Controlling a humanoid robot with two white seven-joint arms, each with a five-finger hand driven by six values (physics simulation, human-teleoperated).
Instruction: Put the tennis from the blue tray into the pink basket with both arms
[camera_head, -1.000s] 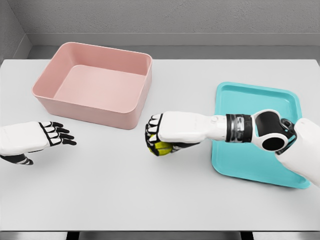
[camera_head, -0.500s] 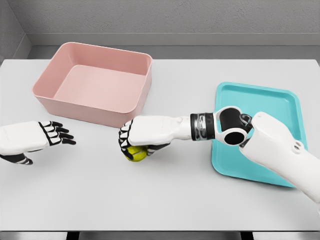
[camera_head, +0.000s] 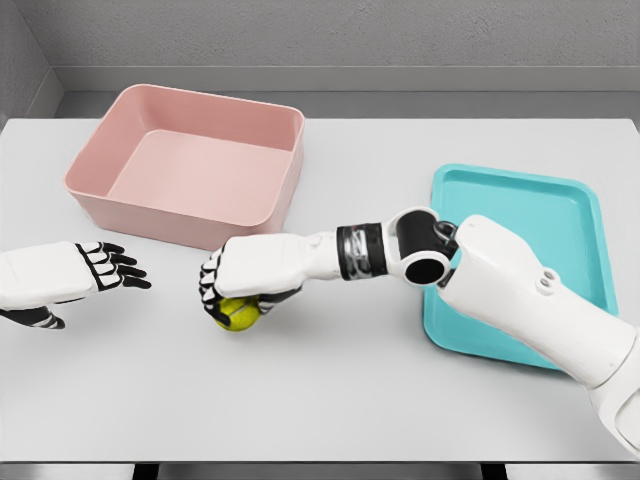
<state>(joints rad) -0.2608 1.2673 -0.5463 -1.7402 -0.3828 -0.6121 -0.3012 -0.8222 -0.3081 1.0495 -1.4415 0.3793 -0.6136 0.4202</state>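
A yellow-green tennis ball (camera_head: 238, 314) is held under my right hand (camera_head: 232, 292), whose fingers curl around it just above the table, in front of the pink basket (camera_head: 190, 168). The right arm stretches across from the lower right, passing over the blue tray (camera_head: 520, 262). My left hand (camera_head: 100, 270) rests at the left edge, fingers spread toward the ball and holding nothing, a short way left of the right hand.
The white table (camera_head: 320, 400) runs to a front edge at the bottom of the view. A grey wall stands behind the table's far edge. The basket holds nothing that I can see.
My right hand has carried the tennis ball leftward from near the tray to a spot in front of the basket. The left hand has stayed where it was.
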